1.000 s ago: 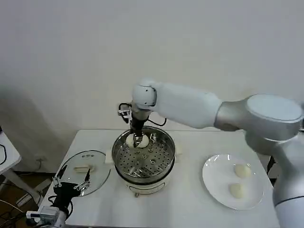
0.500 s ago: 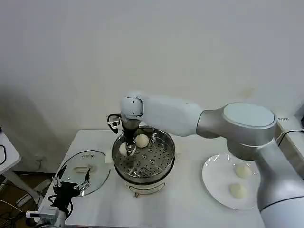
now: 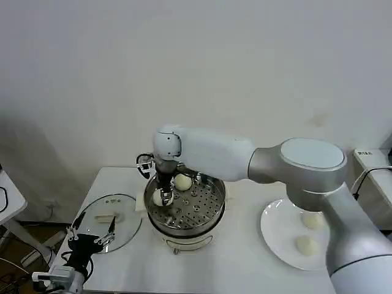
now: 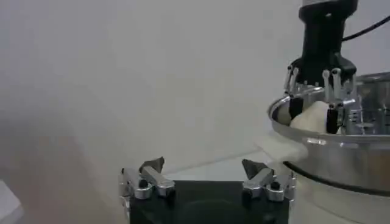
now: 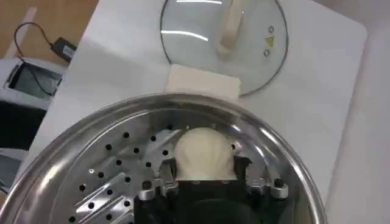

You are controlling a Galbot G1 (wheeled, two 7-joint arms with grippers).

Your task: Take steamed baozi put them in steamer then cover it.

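right gripper (image 3: 163, 197): squeezing a baozi (image 5: 203, 154) inside the steamer (image 3: 211, 211) | left gripper (image 4: 204, 180): wide open, holding nothing, beside the steamer | glass lid (image 3: 107, 219): flat on table

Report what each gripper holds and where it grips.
Right gripper pinches a baozi by its sides, inside the steamer. Left gripper is open and holds nothing.

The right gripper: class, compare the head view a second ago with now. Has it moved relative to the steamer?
Yes. The right gripper, shut on a baozi, has shifted from the steamer's far rim toward its left side, the one nearest the cover.
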